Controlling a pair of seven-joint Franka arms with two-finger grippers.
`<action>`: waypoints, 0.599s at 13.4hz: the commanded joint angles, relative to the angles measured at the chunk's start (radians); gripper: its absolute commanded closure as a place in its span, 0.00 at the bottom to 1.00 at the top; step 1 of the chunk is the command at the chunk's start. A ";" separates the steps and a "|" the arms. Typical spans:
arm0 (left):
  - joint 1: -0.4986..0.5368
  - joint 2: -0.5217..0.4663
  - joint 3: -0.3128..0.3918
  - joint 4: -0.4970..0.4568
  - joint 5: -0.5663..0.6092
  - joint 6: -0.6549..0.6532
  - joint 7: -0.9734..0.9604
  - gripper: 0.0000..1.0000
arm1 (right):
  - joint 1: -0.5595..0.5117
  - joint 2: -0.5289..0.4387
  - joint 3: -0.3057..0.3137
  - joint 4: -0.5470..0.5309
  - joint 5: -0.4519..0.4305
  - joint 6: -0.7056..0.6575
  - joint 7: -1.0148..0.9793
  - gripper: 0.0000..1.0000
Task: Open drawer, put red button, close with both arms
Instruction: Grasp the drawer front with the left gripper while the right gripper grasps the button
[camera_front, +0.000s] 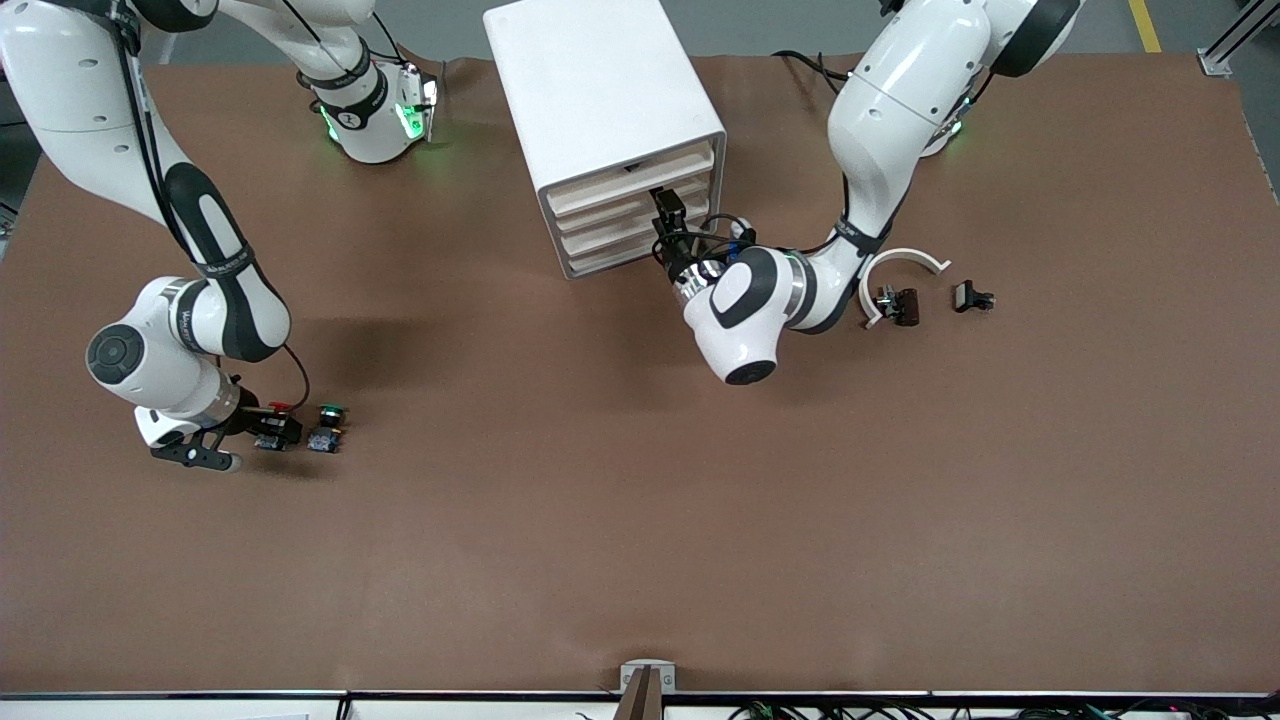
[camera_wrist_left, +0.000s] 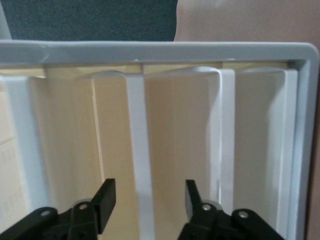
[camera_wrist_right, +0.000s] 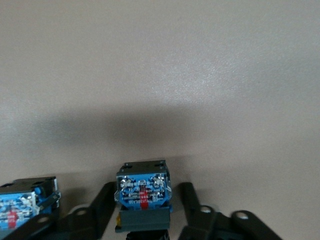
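The white cabinet (camera_front: 600, 90) stands near the robots' bases, its four cream drawers (camera_front: 632, 205) facing the front camera and pushed in. My left gripper (camera_front: 668, 212) is at the drawer fronts. In the left wrist view it (camera_wrist_left: 148, 199) is open, with one drawer's white front lip (camera_wrist_left: 137, 150) between its fingers, untouched. The red button (camera_front: 276, 412) lies near the right arm's end of the table. My right gripper (camera_front: 278, 432) is open around it; in the right wrist view (camera_wrist_right: 145, 205) the switch's blue-labelled base (camera_wrist_right: 142, 189) sits between the fingers with a gap on each side.
The green-capped switch (camera_front: 328, 425) lies right beside the red one and shows in the right wrist view (camera_wrist_right: 22, 205). Toward the left arm's end lie a white curved piece (camera_front: 905, 262) and two small dark parts (camera_front: 897, 305) (camera_front: 972, 297).
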 joint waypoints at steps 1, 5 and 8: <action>-0.021 0.022 0.006 0.017 -0.020 -0.016 -0.023 0.81 | -0.007 -0.009 0.009 0.008 0.003 -0.026 0.007 1.00; -0.009 0.021 0.014 0.022 -0.016 -0.016 -0.029 1.00 | -0.006 -0.061 0.012 0.049 0.004 -0.185 0.015 1.00; 0.017 0.021 0.040 0.078 -0.005 -0.016 -0.029 1.00 | 0.032 -0.125 0.015 0.071 0.004 -0.319 0.113 1.00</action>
